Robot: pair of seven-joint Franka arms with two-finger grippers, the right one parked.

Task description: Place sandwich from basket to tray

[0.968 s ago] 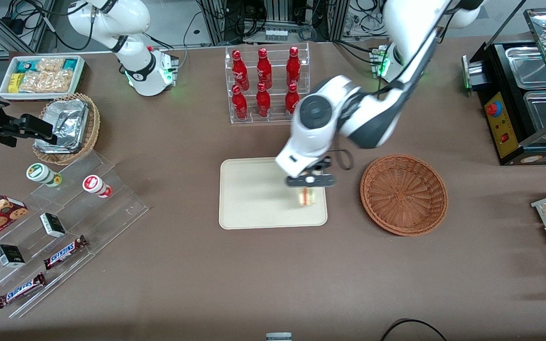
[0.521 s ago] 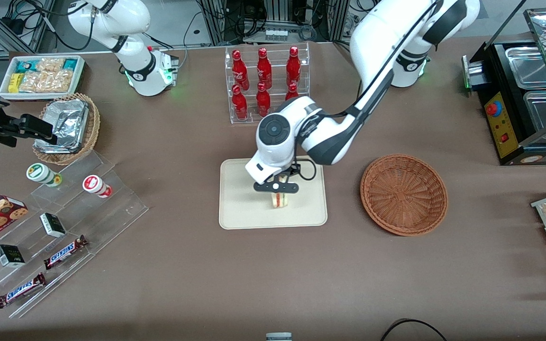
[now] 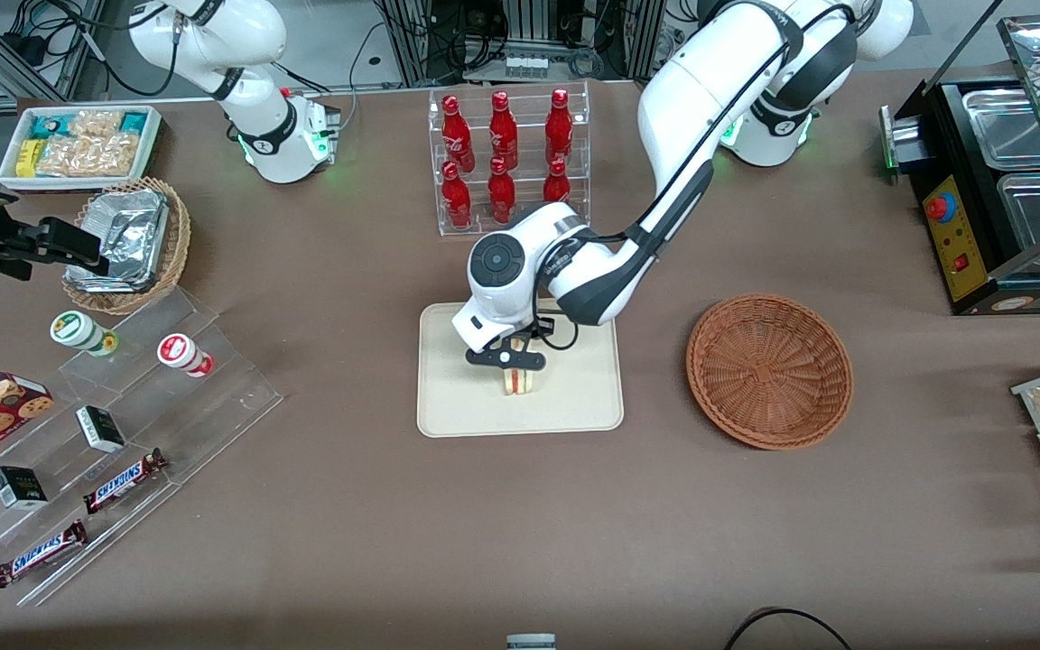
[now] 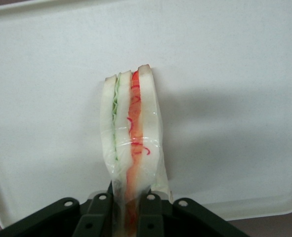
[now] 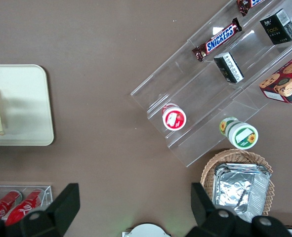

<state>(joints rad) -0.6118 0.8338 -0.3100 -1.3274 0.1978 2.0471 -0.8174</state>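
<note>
End effector grips sandwich over tray.

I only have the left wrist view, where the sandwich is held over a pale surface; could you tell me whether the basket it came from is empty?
Observer: Yes. In the front view the basket holds nothing and sits on the table beside the tray, toward the working arm's end.
Operator: Thank you. Where over the tray is the gripper?
Observer: The gripper is over the tray's middle, with the sandwich shut between its fingers.
Operator: Is anything else on the tray?
Observer: No, the sandwich is the only item over it; the rack of red bottles stands off the tray, farther from the front camera.
</note>
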